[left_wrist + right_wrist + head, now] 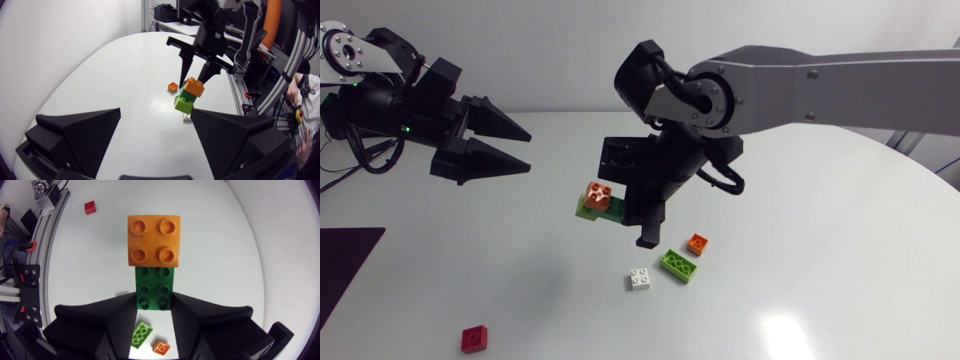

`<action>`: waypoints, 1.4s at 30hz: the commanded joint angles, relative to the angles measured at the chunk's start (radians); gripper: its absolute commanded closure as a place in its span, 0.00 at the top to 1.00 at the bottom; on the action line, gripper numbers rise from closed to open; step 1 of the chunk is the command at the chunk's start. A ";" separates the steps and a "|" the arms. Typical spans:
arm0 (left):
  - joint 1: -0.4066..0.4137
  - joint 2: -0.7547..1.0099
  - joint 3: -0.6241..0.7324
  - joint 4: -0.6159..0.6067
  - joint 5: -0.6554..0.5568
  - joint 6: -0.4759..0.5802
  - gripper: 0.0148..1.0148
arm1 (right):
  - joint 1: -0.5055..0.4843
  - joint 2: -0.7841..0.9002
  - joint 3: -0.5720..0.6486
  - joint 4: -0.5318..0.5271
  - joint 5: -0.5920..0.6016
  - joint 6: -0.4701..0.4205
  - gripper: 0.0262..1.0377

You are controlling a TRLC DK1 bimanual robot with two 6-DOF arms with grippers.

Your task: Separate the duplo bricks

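Right end effector (155,311) clamps the green brick (155,287) above the tabletop (820,250), with the orange brick (153,241) stuck on its free end. Left end effector (528,150) moves nearby, fingers apart. The plastic is probably light, stiff and slick: pinch the orange brick's flat sides.

The black-jointed left arm (375,95) comes in from the side, its matte black wedge-fingered left pincer (528,151) slanted downward with fingers apart. The silver-grey right arm (840,85) reaches past the middle. Its matte black right pincer (155,300) points downward, clamped on a dark green plastic brick (154,280).
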State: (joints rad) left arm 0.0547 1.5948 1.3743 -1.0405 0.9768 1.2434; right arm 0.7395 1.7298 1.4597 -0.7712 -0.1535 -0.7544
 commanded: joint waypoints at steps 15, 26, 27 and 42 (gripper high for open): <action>-0.144 -0.056 -0.199 -0.013 0.016 0.283 0.95 | 0.027 0.151 0.163 -0.195 -0.135 0.021 0.22; -0.185 0.004 -0.215 0.008 0.014 0.278 0.90 | 0.052 0.154 0.157 -0.191 -0.138 0.029 0.22; -0.188 0.007 -0.213 0.008 0.014 0.277 0.90 | 0.054 0.154 0.156 -0.189 -0.138 0.029 0.22; -0.248 0.050 -0.205 0.020 0.014 0.215 0.64 | 0.067 0.143 0.117 -0.165 -0.138 0.035 0.22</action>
State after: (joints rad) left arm -0.1860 1.6230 1.1816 -1.0271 0.9874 1.4681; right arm 0.7998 1.8561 1.6001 -0.9382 -0.2848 -0.7399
